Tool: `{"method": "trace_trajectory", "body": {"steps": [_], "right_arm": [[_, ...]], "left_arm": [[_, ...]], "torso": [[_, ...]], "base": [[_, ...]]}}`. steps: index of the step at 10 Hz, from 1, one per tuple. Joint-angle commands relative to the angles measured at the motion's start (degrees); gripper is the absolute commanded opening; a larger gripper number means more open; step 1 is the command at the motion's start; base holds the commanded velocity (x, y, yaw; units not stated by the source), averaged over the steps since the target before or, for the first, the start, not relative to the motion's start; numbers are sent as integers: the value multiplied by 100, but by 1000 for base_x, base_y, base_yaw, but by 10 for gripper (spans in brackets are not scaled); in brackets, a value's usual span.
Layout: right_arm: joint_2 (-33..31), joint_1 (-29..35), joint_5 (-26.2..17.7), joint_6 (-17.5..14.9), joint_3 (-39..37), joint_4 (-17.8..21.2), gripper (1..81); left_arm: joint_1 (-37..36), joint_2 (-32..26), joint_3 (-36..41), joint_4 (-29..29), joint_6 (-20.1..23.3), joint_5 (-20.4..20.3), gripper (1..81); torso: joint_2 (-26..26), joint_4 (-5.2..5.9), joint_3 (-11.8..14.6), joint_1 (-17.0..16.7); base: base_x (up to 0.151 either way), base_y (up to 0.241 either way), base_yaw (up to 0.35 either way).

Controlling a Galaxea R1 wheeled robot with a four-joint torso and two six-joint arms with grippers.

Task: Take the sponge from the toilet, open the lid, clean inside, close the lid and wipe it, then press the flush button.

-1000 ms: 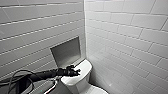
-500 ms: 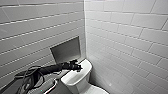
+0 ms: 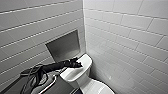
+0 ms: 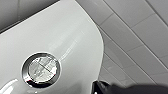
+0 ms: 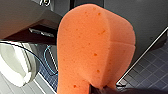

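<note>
My left claw (image 3: pixel 77 64) hangs just over the flat tank top of the toilet (image 3: pixel 83 75), at the far end of my outstretched arm. Whether it is spread or pressed together I cannot tell, since it shows as a dark shape there and as a dark tip at the edge of its wrist view. Below that wrist camera lies the flush button (image 4: pixel 41 70), round with a bright metal rim, set in the glossy white top. The dark tip sits near it but apart from it, so I judge the button is not yet pressed. My right claw (image 5: pixel 101 89) is pinched on the sponge (image 5: pixel 95 47), which bulges up orange and folded from where I squeeze it, held low beside my body over dark floor tiles (image 5: pixel 152 62), well away from the tank. The lid (image 3: pixel 96 88) looks to be down, a smooth white oval in front of the tank. With the sponge in hand, the lid down and my left claw over the button, I judge that the wiping is behind me and only the flush is left.
</note>
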Motion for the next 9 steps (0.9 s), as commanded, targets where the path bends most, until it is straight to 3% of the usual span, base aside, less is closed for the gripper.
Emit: {"method": "trace_trajectory", "body": {"steps": [1, 9], "right_arm": [[-32, -18, -362, -12, 76, -117, 10], [-5, -18, -362, -12, 102, -108, 10]], "left_arm": [[-1047, 98, -207, 120, 1, 180, 10], [-1152, 125, -752, 454, 1, 171, 10]], "torso": [[0, 0, 2, 0], [4, 0, -37, 0]], "base": [[0, 0, 0], [0, 0, 0]]}}
